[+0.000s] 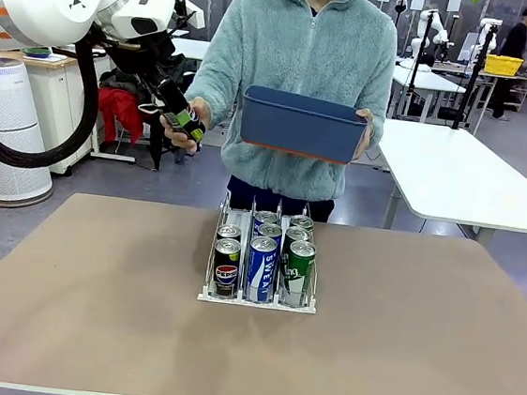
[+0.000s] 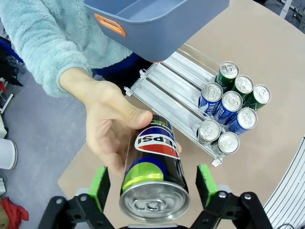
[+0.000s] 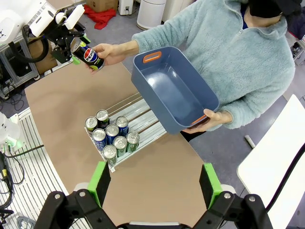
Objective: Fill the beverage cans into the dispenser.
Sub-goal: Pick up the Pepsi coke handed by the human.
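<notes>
Front view: dispenser [image 1: 257, 301] mid-table holds eight slim cans, two in its left lane, three in the middle, three on the right; person tilts an empty blue bin [image 1: 301, 123]; left gripper [image 1: 183, 118] meets the person's hand [image 1: 188, 125], jaw state unclear here

Left wrist view: black Pepsi can [image 2: 153, 174] lies between spread green pads [image 2: 99, 187], not touching them, hand gripping its far end

Right wrist view: right gripper [image 3: 155, 183] jaws apart, empty, above the table [image 3: 157, 176]; bin smooth plastic, orange handles
</notes>
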You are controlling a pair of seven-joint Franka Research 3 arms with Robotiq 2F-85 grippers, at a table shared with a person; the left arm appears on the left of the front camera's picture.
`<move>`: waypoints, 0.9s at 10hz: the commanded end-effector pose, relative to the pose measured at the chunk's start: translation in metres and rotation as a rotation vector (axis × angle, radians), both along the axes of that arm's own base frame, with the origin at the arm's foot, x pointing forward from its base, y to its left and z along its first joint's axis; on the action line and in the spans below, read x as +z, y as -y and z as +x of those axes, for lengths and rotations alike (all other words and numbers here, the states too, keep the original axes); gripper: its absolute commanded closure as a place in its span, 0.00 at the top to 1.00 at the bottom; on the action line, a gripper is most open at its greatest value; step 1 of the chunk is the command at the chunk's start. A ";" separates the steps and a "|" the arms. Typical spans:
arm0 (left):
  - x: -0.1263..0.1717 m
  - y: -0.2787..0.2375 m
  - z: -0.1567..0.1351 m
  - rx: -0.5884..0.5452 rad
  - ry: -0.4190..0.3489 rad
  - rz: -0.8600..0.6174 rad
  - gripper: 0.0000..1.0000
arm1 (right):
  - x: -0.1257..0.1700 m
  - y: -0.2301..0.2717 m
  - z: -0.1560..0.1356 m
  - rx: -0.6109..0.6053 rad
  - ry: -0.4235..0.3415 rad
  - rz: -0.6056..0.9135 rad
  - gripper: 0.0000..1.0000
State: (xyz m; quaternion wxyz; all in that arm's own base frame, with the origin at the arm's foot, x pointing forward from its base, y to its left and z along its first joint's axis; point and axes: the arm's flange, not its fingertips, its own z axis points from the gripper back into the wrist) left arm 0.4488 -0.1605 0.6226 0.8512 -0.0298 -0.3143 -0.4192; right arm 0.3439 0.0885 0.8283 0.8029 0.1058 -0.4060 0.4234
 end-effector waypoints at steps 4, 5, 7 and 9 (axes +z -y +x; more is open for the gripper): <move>0.000 0.000 -0.003 0.005 0.013 0.015 0.00 | -0.001 0.000 0.000 -0.001 0.002 0.001 1.00; 0.000 -0.001 -0.003 0.006 0.017 0.012 0.00 | -0.001 0.000 0.000 -0.001 0.002 0.001 1.00; 0.000 0.000 -0.004 0.008 0.017 0.020 0.00 | -0.001 0.000 0.000 -0.001 0.002 0.001 1.00; 0.000 0.001 -0.005 -0.007 0.013 0.019 0.00 | -0.001 0.000 0.000 -0.001 0.002 0.001 1.00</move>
